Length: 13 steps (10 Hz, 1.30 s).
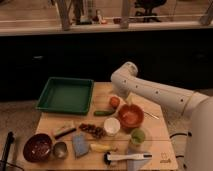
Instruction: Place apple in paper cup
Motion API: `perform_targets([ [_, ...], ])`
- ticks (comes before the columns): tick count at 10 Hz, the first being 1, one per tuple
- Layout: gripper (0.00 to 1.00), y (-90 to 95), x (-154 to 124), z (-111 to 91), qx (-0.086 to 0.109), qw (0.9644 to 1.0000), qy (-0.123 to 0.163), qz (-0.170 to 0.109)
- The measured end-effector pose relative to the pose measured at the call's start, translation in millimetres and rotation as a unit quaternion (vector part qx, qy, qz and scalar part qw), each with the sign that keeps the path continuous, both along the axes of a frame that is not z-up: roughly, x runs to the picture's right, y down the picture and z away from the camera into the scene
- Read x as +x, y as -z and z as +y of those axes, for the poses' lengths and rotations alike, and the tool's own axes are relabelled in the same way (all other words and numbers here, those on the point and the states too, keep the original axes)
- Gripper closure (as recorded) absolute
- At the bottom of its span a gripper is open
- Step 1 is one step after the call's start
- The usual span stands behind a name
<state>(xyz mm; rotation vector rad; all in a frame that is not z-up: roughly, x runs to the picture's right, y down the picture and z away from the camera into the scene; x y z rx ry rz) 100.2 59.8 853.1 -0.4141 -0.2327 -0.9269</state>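
Observation:
The apple [115, 102], small and red-orange, lies on the wooden table [160, 137] just left of the orange bowl [131, 116]. The paper cup [112, 125], white with a pale inside, stands upright in front of the apple, beside the bowl's near-left edge. My white arm reaches in from the right and bends down at its rounded joint [125, 76]. The gripper [121, 95] hangs just above and slightly right of the apple, largely hidden by the arm's end.
A green tray [65, 95] sits at the back left. A long green vegetable [104, 113] lies between apple and cup. A dark bowl [37, 147], metal cup [60, 149], blue sponge [80, 144], pale green round thing [137, 136] and white tool [125, 157] line the front.

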Motion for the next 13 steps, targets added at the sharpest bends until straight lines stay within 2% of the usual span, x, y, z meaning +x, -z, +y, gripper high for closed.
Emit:
perform_targets([
  [2, 0.20, 0.7, -13.3, -2.8, 0.002, 0.9995, 0.016, -0.029],
  [5, 0.20, 1.1, -16.9, -10.6, 0.007, 0.9972, 0.045, -0.059],
  [8, 0.20, 0.7, -24.9, -15.9, 0.006, 0.9925, 0.078, -0.094],
  [13, 0.20, -6.3, -41.0, -13.1, -0.011, 0.9834, 0.111, -0.143],
])
